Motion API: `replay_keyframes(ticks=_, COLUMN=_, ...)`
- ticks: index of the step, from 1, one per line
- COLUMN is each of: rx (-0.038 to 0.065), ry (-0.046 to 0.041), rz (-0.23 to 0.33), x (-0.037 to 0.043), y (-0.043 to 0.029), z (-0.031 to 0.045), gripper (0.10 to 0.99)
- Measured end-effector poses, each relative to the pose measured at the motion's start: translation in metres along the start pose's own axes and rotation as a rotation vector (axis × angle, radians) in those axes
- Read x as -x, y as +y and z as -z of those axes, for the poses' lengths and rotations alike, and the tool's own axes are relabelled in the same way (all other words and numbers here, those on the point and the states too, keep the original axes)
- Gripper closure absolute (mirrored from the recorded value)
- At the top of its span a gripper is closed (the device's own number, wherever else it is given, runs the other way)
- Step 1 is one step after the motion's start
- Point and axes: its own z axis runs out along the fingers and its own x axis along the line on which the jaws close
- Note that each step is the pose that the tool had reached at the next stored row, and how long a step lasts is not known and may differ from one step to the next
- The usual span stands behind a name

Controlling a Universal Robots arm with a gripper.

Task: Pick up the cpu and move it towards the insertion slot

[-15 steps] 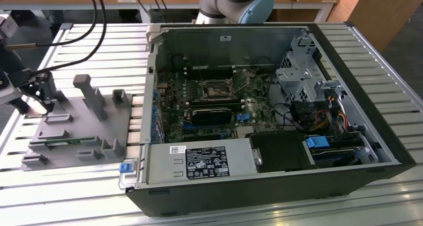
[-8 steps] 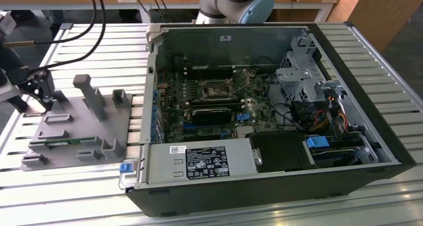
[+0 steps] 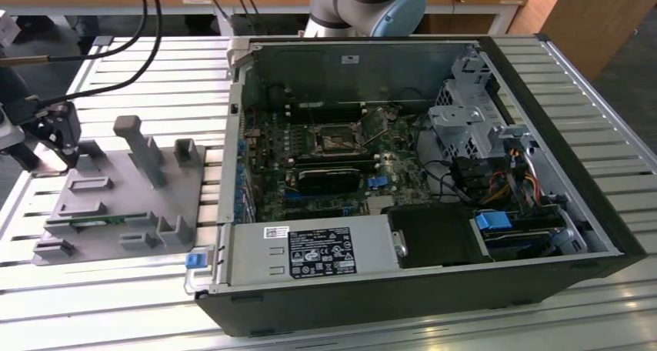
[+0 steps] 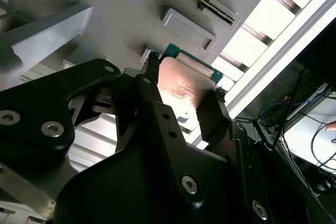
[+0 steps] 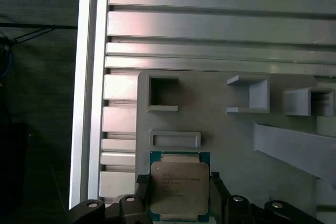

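Pinched cpu (image 5: 177,190) at grey tray (image 5: 236,145)
Clamped by gripper (image 5: 178,178) on opposite rims (light, stiff, probably fragile); insertion slot (image 3: 334,141) at three o'clock, exterior view.

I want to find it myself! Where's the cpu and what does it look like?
Find the grey plastic tray beside the computer case, on the exterior view's left. At its edge, by the robot's hand, is the cpu: a small flat square, shiny silver on top, unlike the grey blocks around it.

Faint print on cpu (image 5: 177,190), labels (image 3: 320,252) on power supply (image 3: 251,263); none legible
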Motion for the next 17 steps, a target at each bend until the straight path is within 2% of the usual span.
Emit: replay_keyframes(ticks=17, rx=0.000, ry=0.0001, rz=0.000, x=-0.0002, y=0.0008, z=0.0219, gripper=0.549)
